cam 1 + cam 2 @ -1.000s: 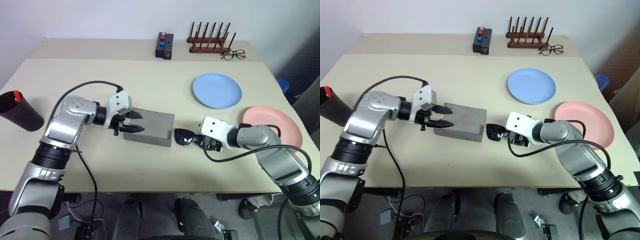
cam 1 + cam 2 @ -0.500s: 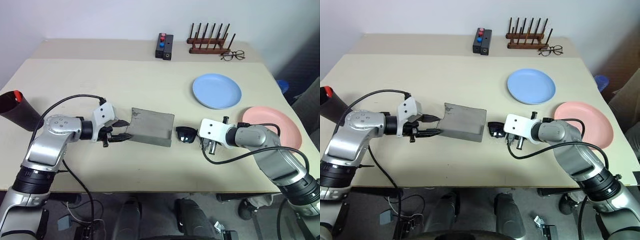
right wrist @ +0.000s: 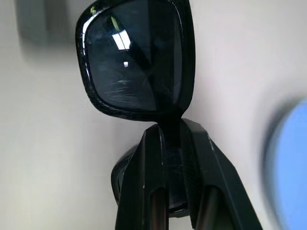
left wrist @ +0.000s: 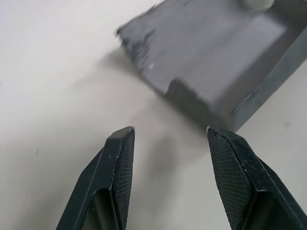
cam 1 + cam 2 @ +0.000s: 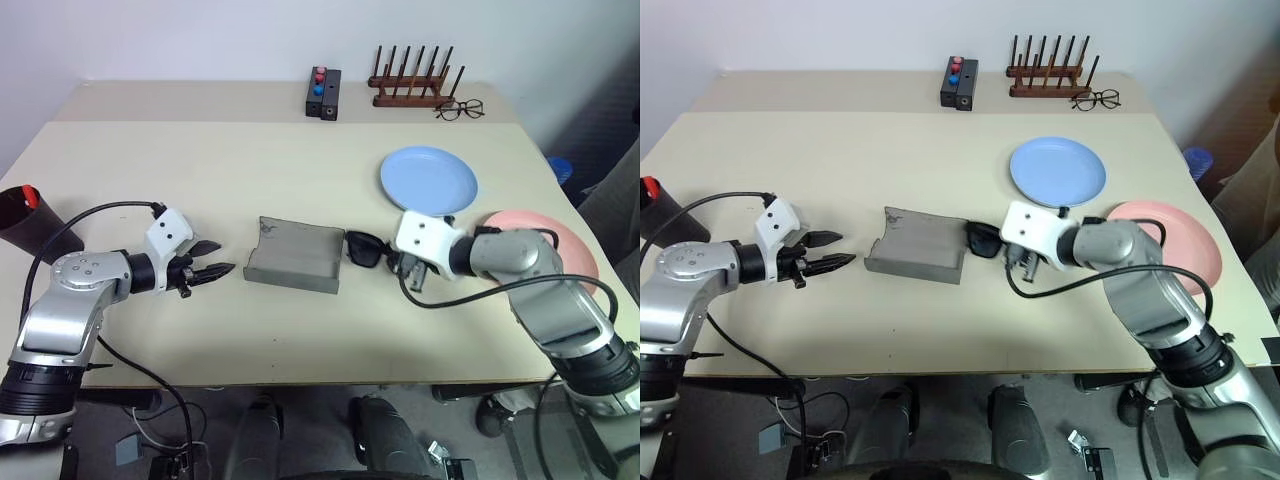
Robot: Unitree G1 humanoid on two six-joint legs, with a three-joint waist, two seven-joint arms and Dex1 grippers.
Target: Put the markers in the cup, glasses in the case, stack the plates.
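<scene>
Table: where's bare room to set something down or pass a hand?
Free: the wide stretch between the cup, the button box and the blue plate; also the front strip below the open case. Crowded: right gripper holding the sunglasses beside the case, near both plates.

Even bright light, soft shadows, blurred wrist backgrounds.

table [image 5: 200,150]: beige | wall [image 5: 200,40]: white | floor [image 5: 330,440]: dark, cables
</scene>
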